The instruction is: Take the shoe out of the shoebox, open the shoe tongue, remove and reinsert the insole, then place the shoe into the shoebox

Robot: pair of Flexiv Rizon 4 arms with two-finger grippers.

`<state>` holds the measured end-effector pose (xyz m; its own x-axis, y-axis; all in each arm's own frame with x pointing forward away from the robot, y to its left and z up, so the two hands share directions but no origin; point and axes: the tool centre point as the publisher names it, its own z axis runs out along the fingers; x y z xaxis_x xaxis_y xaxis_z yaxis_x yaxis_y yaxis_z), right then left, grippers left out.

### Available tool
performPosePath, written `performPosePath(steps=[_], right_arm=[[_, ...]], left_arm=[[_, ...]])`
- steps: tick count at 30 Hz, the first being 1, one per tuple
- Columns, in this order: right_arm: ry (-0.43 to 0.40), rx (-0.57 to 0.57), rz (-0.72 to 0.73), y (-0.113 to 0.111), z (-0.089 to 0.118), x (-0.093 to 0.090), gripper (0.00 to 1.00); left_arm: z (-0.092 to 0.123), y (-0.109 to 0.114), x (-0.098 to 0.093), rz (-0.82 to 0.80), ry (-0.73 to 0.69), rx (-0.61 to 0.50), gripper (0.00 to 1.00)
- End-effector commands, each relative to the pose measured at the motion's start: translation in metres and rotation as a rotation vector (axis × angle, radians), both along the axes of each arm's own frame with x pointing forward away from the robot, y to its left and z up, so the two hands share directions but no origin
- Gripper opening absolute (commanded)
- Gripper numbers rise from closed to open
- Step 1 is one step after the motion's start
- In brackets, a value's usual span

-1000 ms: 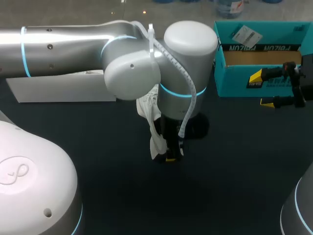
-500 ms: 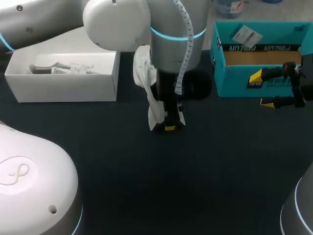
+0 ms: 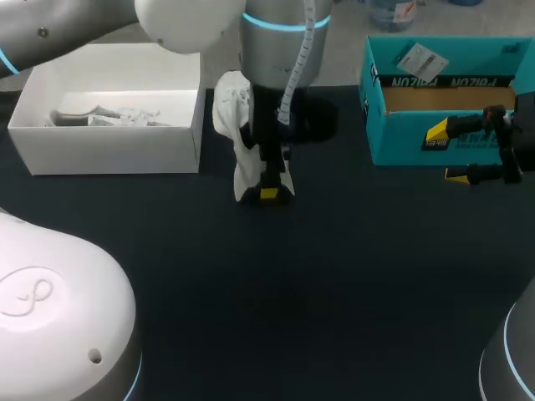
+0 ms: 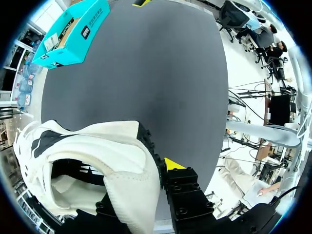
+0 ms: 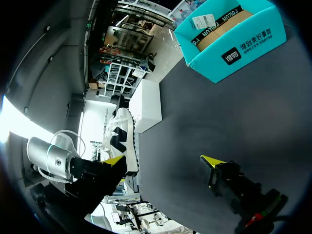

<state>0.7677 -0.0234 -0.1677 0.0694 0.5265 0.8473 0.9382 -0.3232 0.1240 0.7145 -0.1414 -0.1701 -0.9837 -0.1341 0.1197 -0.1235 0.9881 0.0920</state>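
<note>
A white shoe with black markings hangs above the dark table. My left gripper is shut on its rim, between the white shoebox and the teal box. In the left wrist view the shoe fills the space by the gripper; one finger is outside its wall, the other hidden inside. The white shoebox holds another white shoe. My right gripper stands open in front of the teal box, nothing between its fingers. The right wrist view shows the shoe hanging far ahead.
The teal box stands at the table's far right, the white shoebox at the far left. Bare dark tabletop spreads across the middle and near side.
My left arm has carried the shoe away from me, toward the far side and slightly left, uncovering the white shoebox. The right arm has not moved.
</note>
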Motion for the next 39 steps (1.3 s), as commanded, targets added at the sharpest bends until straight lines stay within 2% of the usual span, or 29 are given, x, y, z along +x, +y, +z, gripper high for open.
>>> performPosePath(steps=[1,7,9,14,21,27,31,34,39], right_arm=[[0.002,-0.004,-0.002,0.001,0.0,0.0,1.0],[0.002,-0.004,-0.002,0.001,0.0,0.0,1.0],[0.002,-0.004,-0.002,0.001,0.0,0.0,1.0],[0.002,-0.004,-0.002,0.001,0.0,0.0,1.0],[0.002,-0.004,-0.002,0.001,0.0,0.0,1.0],[0.002,-0.004,-0.002,0.001,0.0,0.0,1.0],[0.002,-0.004,-0.002,0.001,0.0,0.0,1.0],[0.002,-0.004,-0.002,0.001,0.0,0.0,1.0],[0.002,-0.004,-0.002,0.001,0.0,0.0,1.0]], left_arm=[[0.002,0.046,0.041,0.007,0.069,-0.046,0.0],[0.003,0.088,0.081,0.021,0.113,-0.052,0.0],[0.004,0.102,0.094,0.079,0.109,-0.065,0.0],[0.005,0.143,0.126,0.072,0.102,-0.121,0.0],[0.002,0.194,0.173,0.191,0.107,-0.088,0.0],[0.011,0.237,0.204,0.237,0.085,-0.067,0.0],[0.012,0.255,0.221,0.244,0.058,-0.005,0.0],[0.006,0.269,0.242,0.283,0.09,0.041,0.0],[-0.003,0.28,0.259,0.308,0.095,0.038,0.0]])
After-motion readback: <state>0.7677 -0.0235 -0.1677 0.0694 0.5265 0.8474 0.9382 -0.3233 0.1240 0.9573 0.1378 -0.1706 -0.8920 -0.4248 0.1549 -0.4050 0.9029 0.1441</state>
